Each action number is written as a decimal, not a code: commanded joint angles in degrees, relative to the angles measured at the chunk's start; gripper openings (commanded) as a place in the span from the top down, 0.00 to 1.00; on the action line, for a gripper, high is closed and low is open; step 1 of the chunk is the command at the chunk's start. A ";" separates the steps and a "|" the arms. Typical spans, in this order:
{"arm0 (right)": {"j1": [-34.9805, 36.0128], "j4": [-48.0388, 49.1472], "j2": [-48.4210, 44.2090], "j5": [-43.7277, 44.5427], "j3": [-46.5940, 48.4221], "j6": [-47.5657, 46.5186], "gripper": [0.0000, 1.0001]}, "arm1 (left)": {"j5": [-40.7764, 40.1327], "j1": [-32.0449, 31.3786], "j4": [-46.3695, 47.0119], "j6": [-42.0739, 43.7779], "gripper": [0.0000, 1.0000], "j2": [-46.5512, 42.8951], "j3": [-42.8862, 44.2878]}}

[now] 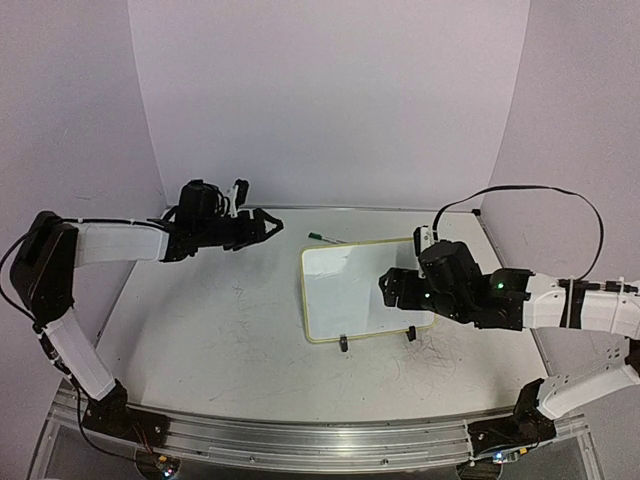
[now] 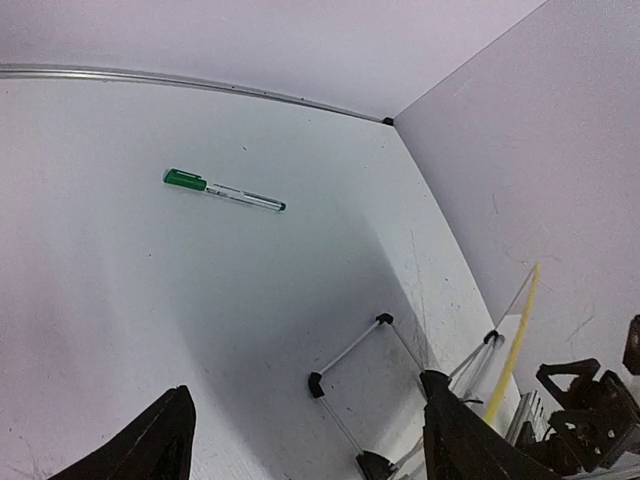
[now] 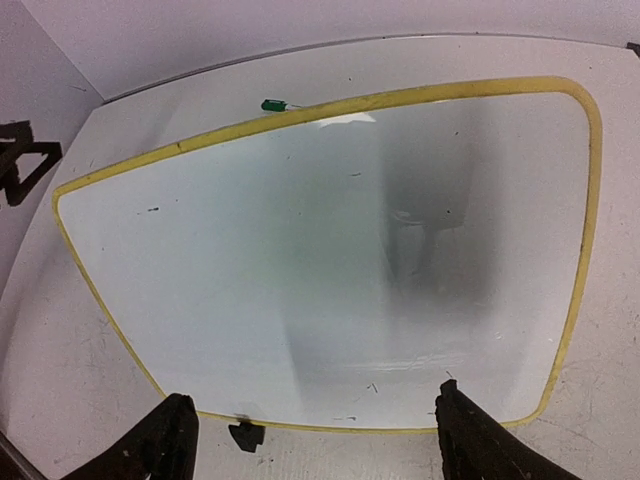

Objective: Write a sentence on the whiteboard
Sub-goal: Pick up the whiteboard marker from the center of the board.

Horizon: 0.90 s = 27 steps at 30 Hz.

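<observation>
From above, the whiteboard (image 1: 340, 290) stands tilted and blank, so the step in hand looks like fetching the marker (image 1: 325, 238). It rests just beyond the whiteboard's far edge, near the far left corner. The left gripper (image 1: 272, 226) hovers left of that corner, claw spread and empty. The right gripper (image 1: 386, 290) hangs over the whiteboard's right half, also spread. The board's long axis runs roughly left to right, with its 2 clip feet (image 1: 343, 343) on the edge facing the arm bases.

In the left wrist view, the marker (image 2: 222, 190) lies ahead of the wide-open left gripper (image 2: 305, 425), green cap to the left. To do this well, I would turn the claw across the barrel, lower it onto the middle, and close without rolling the marker toward the whiteboard.

In the right wrist view, the unmarked whiteboard (image 3: 300, 260) fills the frame above the parted fingers of the right gripper (image 3: 310, 440). The marker (image 3: 275, 105) peeks past its far edge. This claw could steady the frame during writing.
</observation>
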 commanded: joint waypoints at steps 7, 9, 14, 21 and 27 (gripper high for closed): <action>0.06 -1.71 -2.27 2.13 0.28 0.51 0.16 | 7.15 0.43 -2.60 7.81 0.27 30.38 33.86; -0.01 -2.68 -3.78 2.94 -0.03 1.10 0.16 | 7.80 0.43 -2.66 9.04 0.27 35.66 39.90; -0.02 -3.75 -6.99 3.94 -0.84 2.19 0.15 | 9.04 0.43 -4.23 13.49 0.27 47.57 55.51; -0.02 -4.78 -5.57 2.86 -0.05 3.52 0.15 | 6.35 0.47 -8.03 15.24 0.20 61.50 74.22; -0.03 -4.84 -3.97 2.68 0.96 3.94 0.15 | 7.35 0.43 -10.78 12.32 0.17 68.33 81.67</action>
